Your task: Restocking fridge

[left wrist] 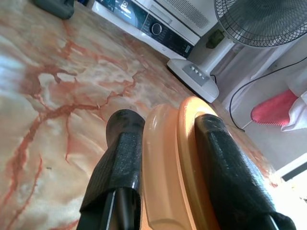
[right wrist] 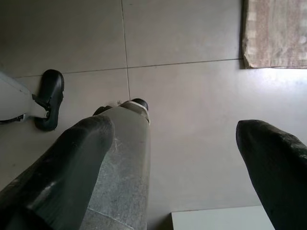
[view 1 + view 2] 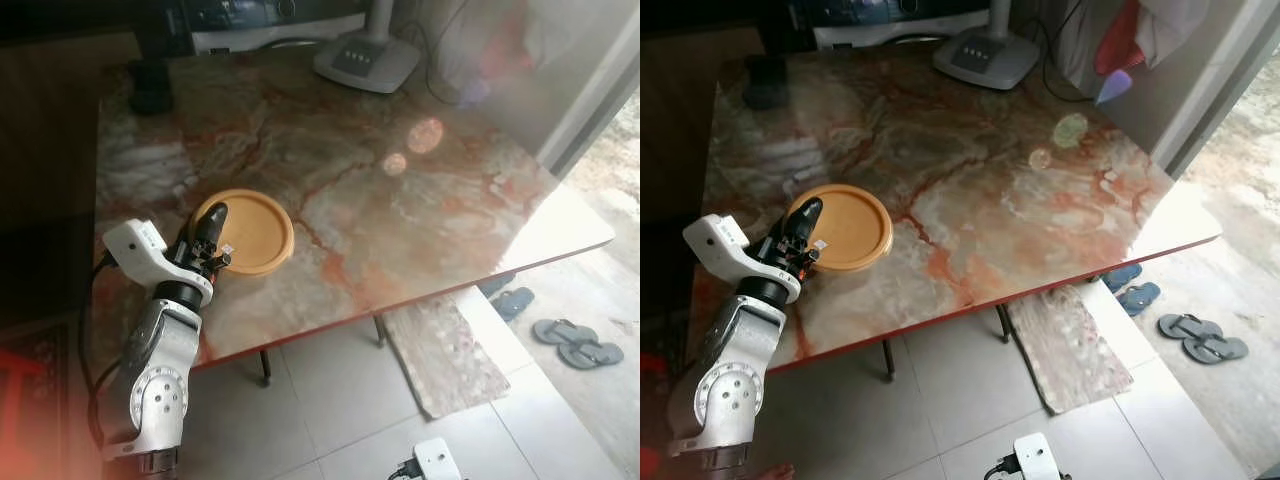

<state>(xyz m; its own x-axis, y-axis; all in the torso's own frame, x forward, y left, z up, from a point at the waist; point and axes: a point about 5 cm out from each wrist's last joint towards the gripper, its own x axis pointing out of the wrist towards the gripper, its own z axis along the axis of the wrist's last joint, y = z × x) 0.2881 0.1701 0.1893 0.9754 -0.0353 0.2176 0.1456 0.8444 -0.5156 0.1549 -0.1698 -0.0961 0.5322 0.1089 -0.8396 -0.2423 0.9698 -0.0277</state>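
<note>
Your left gripper [image 1: 165,191] pinches the rim of the round orange plastic lid [image 3: 252,230], one black finger [image 1: 120,158] on each side. The lid is held up near the front-left edge of the red-veined marble table [image 3: 400,200]. Your right gripper [image 2: 175,158] hangs spread wide over the grey tiled floor [image 2: 192,72], its arm cut off from sight.

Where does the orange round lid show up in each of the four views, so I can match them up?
Left eye view: orange lid is held up near the marble table's front left edge, in the left gripper.
Right eye view: same spot, lower left.
Left wrist view: its rim stands between the jaws.
Right wrist view: floor tiles, no lid.
Shared landmark: the white fan base.
</note>
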